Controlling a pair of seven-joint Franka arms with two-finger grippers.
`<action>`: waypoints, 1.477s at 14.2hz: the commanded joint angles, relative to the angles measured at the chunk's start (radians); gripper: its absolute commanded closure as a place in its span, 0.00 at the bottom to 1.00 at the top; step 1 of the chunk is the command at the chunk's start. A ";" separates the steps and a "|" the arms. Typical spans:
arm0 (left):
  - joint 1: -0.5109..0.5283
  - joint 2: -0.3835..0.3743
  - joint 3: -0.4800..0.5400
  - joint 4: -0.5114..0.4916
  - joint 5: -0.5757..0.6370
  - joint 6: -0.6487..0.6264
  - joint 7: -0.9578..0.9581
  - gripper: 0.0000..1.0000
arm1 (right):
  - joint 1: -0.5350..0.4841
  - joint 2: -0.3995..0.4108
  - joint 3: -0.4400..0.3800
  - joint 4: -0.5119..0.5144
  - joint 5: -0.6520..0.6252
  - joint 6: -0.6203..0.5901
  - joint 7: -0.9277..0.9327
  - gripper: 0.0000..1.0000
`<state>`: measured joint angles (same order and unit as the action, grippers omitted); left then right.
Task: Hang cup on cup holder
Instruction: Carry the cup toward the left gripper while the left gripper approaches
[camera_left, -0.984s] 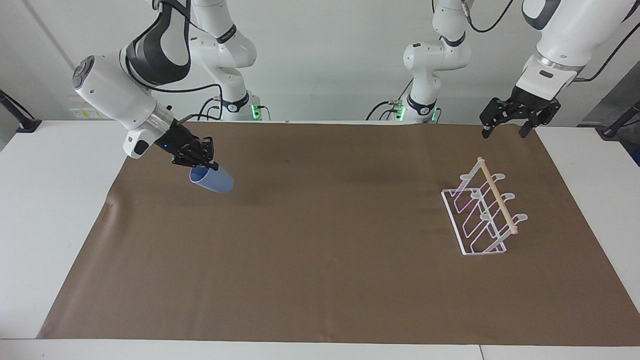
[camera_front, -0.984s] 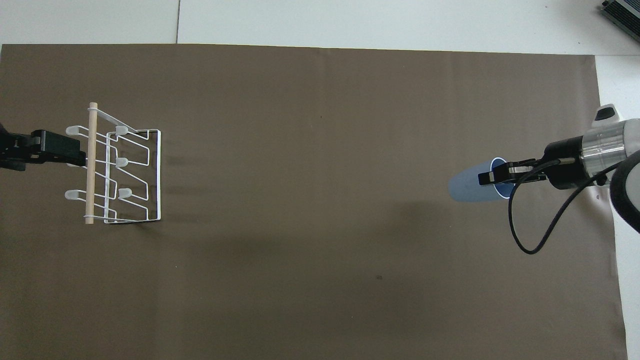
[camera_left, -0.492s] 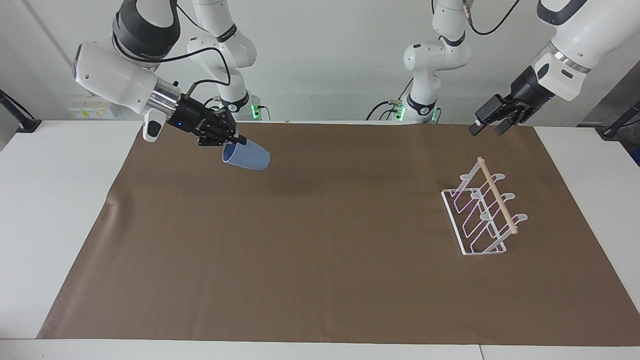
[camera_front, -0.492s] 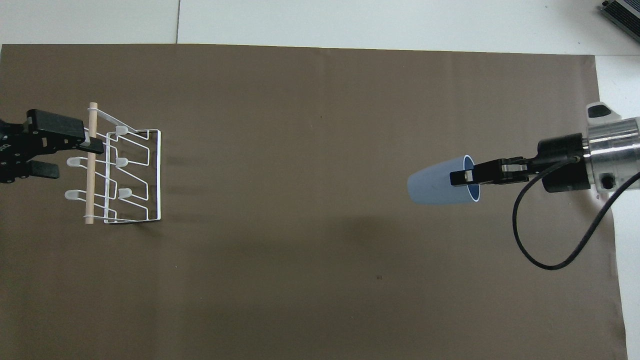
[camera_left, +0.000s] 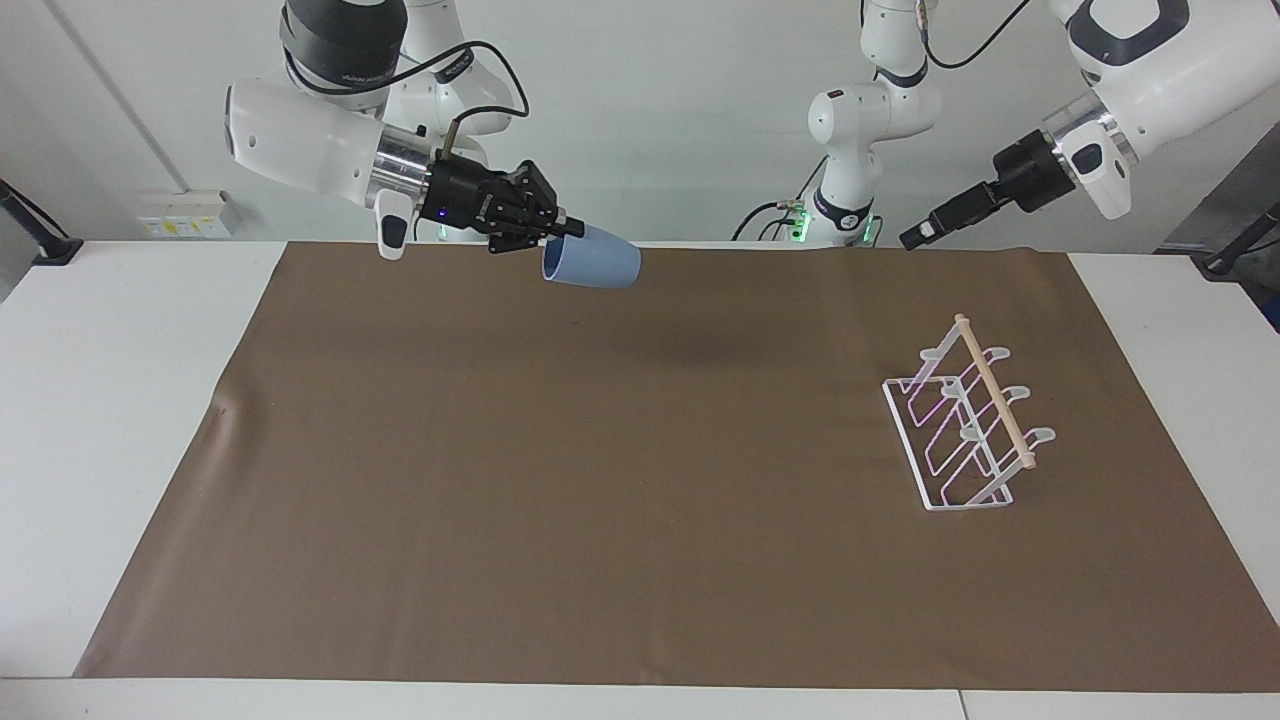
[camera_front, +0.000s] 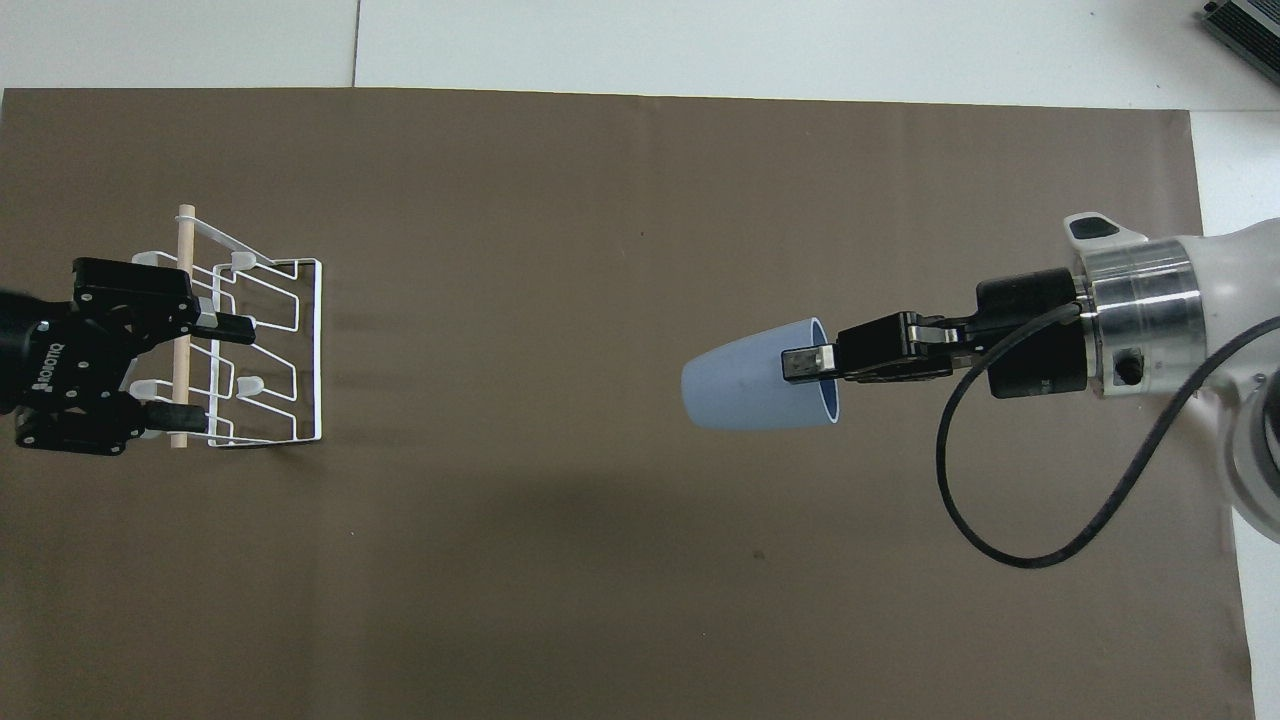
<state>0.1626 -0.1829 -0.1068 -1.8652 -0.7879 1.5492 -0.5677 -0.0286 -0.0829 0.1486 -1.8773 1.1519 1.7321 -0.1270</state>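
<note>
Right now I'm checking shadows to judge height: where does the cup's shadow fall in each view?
Facing view: the cup casts a soft, detached dark patch on the brown mat, well below it, so it hangs high. Overhead view: only broad faint shading, no sharp outline.

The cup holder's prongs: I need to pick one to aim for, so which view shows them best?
The facing view: the cup holder stands unobstructed there, its slanted prongs and wooden rod seen from the side. In the overhead view, the raised, open left pincer covers part of the cup holder, hiding some prongs.
</note>
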 joint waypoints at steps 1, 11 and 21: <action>0.044 -0.087 -0.002 -0.127 -0.152 0.034 -0.155 0.00 | -0.013 -0.028 0.069 -0.008 0.090 0.079 0.065 1.00; -0.114 -0.084 -0.017 -0.141 -0.257 0.262 -0.789 0.00 | -0.004 -0.031 0.448 -0.023 0.121 0.667 0.282 1.00; -0.143 -0.104 -0.060 -0.187 -0.183 0.319 -0.805 0.00 | -0.002 -0.031 0.453 -0.022 0.121 0.664 0.279 1.00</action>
<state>0.0472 -0.2484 -0.1694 -2.0130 -0.9859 1.8323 -1.3582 -0.0198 -0.1001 0.5931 -1.8888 1.2433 2.3954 0.1547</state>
